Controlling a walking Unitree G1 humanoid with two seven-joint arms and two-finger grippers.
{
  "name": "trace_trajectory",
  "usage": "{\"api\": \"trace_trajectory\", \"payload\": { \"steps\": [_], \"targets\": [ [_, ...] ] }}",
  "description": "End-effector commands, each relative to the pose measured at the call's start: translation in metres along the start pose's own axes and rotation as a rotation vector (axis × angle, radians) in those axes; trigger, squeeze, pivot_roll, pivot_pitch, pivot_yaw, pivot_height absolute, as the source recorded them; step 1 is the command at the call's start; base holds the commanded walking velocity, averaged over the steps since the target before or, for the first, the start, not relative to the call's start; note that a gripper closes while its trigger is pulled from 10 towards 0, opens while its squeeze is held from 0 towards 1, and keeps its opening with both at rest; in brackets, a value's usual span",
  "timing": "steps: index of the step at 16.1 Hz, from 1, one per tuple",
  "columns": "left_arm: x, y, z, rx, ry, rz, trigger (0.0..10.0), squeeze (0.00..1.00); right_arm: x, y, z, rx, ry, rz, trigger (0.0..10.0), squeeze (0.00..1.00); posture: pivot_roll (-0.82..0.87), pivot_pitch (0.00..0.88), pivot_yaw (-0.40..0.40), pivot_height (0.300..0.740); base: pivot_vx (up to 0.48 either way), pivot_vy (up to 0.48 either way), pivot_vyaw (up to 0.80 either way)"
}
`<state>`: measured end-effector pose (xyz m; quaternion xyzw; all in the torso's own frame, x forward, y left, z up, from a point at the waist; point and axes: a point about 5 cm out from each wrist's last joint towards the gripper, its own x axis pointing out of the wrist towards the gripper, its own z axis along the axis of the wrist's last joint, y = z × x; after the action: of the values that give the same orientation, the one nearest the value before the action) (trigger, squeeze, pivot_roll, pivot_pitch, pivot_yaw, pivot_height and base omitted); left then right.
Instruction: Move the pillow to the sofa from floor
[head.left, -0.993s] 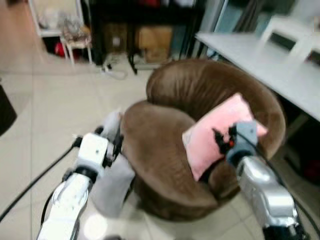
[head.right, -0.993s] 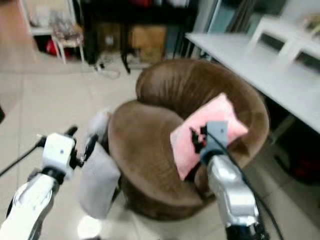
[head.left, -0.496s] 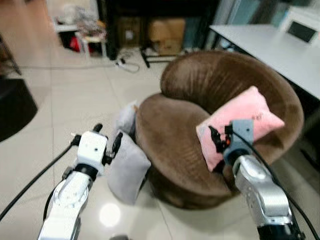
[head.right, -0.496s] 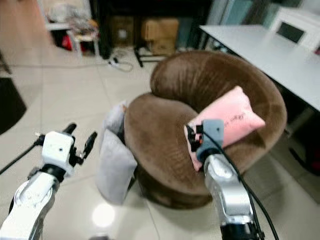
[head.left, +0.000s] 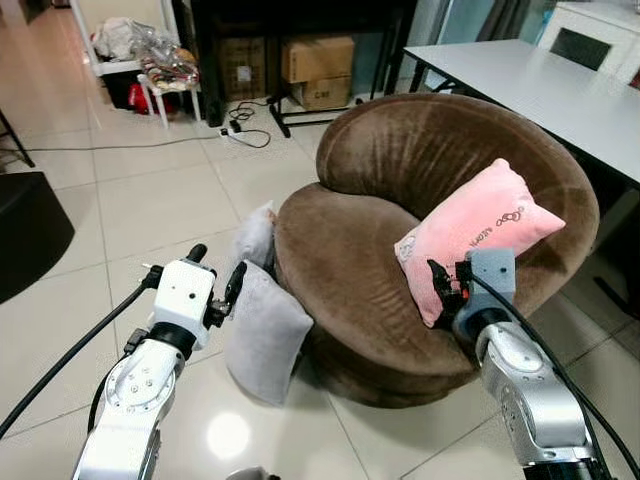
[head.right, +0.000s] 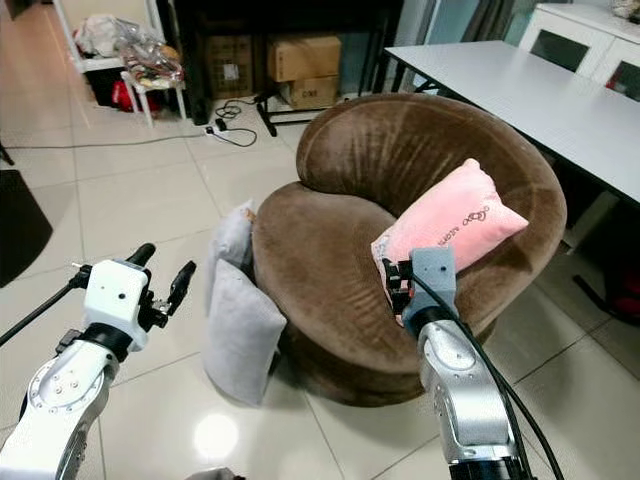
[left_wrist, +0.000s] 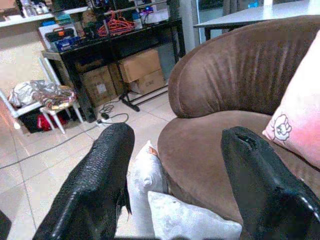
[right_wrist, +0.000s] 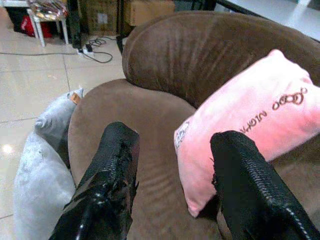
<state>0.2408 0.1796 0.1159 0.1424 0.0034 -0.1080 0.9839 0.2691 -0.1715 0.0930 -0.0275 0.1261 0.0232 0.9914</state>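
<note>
A pink pillow (head.left: 475, 235) leans on the seat of the round brown sofa (head.left: 400, 160). Two grey pillows stand on the tiled floor against the sofa's left side, the nearer one (head.left: 265, 335) in front of the other (head.left: 255, 238). My left gripper (head.left: 215, 268) hovers open and empty just left of the nearer grey pillow (left_wrist: 192, 225). My right gripper (head.left: 447, 285) is open and empty at the pink pillow's lower corner (right_wrist: 240, 130), over the seat's front edge.
A white table (head.left: 540, 80) runs along the right, close behind the sofa. A black shelf with cardboard boxes (head.left: 320, 65) and floor cables (head.left: 235, 130) lie behind. A dark object (head.left: 25, 235) sits at far left. Open tiles spread to the left.
The whole view has swung and sharpened, so the camera moved. Both arms hold about the same pose, and the pillows lie where they were.
</note>
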Motion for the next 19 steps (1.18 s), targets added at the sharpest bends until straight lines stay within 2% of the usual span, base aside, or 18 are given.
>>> {"api": "trace_trajectory", "payload": {
  "steps": [1, 3, 5, 9, 12, 19],
  "targets": [
    [0.002, 0.0001, 0.002, -0.003, -0.01, -0.006, 10.0, 0.0, -0.0011, 0.0017, 0.0089, 0.028, -0.039, 0.022, 10.0, 0.0, 0.04, 0.0, -0.028, 0.74, 0.0, 0.341, 0.0],
    [0.0027, -0.0001, 0.0026, -0.006, -0.012, -0.003, 10.0, 0.0, 0.0002, -0.0004, 0.0118, 0.025, -0.077, -0.01, 10.0, 0.0, 0.04, 0.0, -0.032, 0.74, 0.0, 0.349, 0.0],
    [0.0027, -0.0004, 0.0023, -0.013, -0.013, 0.008, 10.0, 0.0, -0.0014, 0.0055, 0.0146, 0.066, -0.074, 0.072, 10.0, 0.0, 0.04, 0.0, -0.043, 0.74, 0.0, 0.358, 0.0],
    [0.0009, -0.001, 0.0011, -0.019, -0.01, 0.023, 10.0, 0.0, -0.0006, 0.0079, 0.0164, 0.061, -0.075, 0.097, 10.0, 0.0, 0.04, 0.0, -0.064, 0.74, 0.0, 0.361, 0.0],
    [-0.0016, -0.0026, -0.0001, -0.029, -0.007, 0.043, 10.0, 0.0, 0.0016, 0.0036, 0.0147, -0.006, -0.07, 0.063, 10.0, 0.0, 0.05, 0.0, -0.084, 0.74, 0.0, 0.374, 0.0],
    [-0.0057, -0.0039, -0.0023, -0.036, 0.001, 0.058, 10.0, 0.0, 0.001, 0.0053, 0.011, -0.004, -0.047, 0.092, 10.0, 0.0, 0.05, 0.0, -0.097, 0.74, 0.0, 0.431, 0.0]
  ]
}}
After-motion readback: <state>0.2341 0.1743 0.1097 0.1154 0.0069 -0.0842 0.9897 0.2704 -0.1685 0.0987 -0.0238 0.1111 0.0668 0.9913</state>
